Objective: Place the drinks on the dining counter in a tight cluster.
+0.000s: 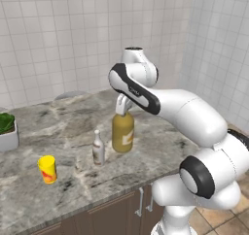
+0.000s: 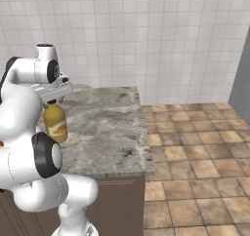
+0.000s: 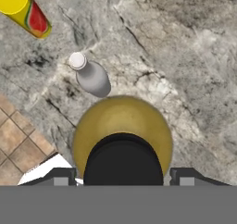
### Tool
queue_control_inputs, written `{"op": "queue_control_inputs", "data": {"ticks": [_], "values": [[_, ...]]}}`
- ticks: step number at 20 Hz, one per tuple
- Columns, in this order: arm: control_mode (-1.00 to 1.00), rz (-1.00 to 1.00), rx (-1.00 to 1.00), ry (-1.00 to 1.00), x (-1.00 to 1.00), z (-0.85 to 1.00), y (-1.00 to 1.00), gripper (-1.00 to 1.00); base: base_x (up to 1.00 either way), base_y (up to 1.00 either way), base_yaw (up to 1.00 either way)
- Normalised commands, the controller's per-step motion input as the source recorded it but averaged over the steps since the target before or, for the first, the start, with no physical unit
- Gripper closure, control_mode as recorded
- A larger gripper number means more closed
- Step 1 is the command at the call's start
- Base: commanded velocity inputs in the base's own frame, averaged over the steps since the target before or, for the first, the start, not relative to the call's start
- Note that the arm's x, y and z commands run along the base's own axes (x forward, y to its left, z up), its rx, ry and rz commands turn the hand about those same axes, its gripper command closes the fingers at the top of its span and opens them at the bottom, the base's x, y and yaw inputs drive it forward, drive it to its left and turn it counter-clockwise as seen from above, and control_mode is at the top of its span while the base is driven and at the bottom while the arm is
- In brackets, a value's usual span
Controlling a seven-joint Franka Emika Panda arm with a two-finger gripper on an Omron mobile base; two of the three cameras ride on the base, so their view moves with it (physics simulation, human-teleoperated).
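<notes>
- The gripper (image 3: 122, 174) sits directly over the black cap of the big orange-yellow jug-like bottle (image 1: 123, 132), its jaws spread wide to either side of the cap; whether they press on it I cannot tell.
- The bottle is upright over the grey-brown marbled stone worktop (image 1: 73, 127), long axis vertical, in line with the gripper.
- In the hand view, the slim beige-white bottle (image 3: 90, 75) stands just beside it at 11 o'clock.
- The short yellow cup with red marks (image 3: 25, 10) lies farther out the same way.
</notes>
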Motion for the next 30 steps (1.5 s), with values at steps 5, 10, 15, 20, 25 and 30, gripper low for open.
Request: {"op": "queue_control_inputs", "data": {"ticks": [5, 10, 15, 20, 25, 30], "values": [[-1.00, 0.00, 0.00, 0.00, 0.15, -0.17, 0.15, 1.00, 0.00, 0.00, 0.00], [-1.00, 0.00, 0.00, 0.00, 0.25, -0.15, 0.06, 1.00, 0.00, 0.00, 0.00], [-1.00, 0.00, 0.00, 0.00, 0.08, -0.24, 0.02, 1.00, 0.00, 0.00, 0.00], [-1.00, 0.00, 0.00, 0.01, 0.00, -0.37, 0.01, 1.00, 0.00, 0.00, 0.00], [-1.00, 0.00, 0.00, 0.01, 0.00, -0.21, 0.06, 1.00, 0.00, 0.00, 0.00], [-1.00, 0.00, 0.00, 0.00, 0.00, 0.00, 0.02, 1.00, 0.00, 0.00, 0.00]]}}
